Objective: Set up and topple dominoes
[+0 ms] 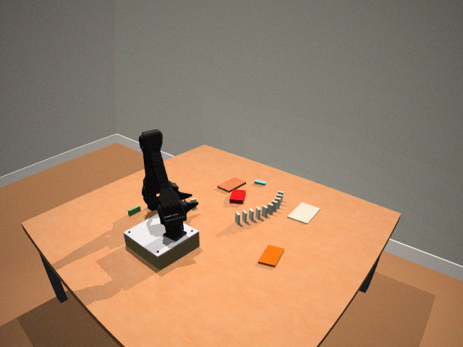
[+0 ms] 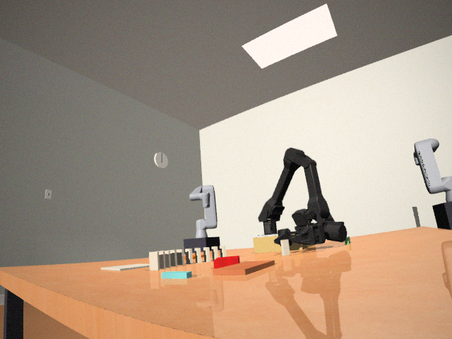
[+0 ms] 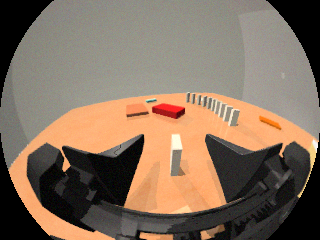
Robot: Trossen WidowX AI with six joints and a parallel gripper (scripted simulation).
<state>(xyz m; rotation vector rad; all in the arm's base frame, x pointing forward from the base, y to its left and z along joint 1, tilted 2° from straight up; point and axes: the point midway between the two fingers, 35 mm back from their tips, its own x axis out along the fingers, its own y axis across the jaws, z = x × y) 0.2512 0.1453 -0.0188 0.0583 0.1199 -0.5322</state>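
Observation:
A lone pale domino [image 1: 192,200] [image 2: 284,247] [image 3: 175,152] stands upright on the table, well apart from the row. My gripper [image 1: 194,199] [image 3: 175,138] is open, low over the table, with one finger on each side of this domino. In the wrist view a gap shows on both sides of it. The curved row of several standing pale dominoes [image 1: 265,211] [image 2: 154,260] [image 3: 234,117] is upright, out beyond the gripper; in the wrist view it runs from centre right to the back.
A red block [image 1: 237,196] [image 2: 226,261] [image 3: 168,110] and a brownish-orange slab [image 1: 231,184] [image 3: 137,110] lie beyond the lone domino. A cyan block [image 1: 260,182] lies behind them. A cream slab [image 1: 304,212] and an orange slab [image 1: 271,255] flank the row. A green block [image 1: 134,210] lies left of the arm.

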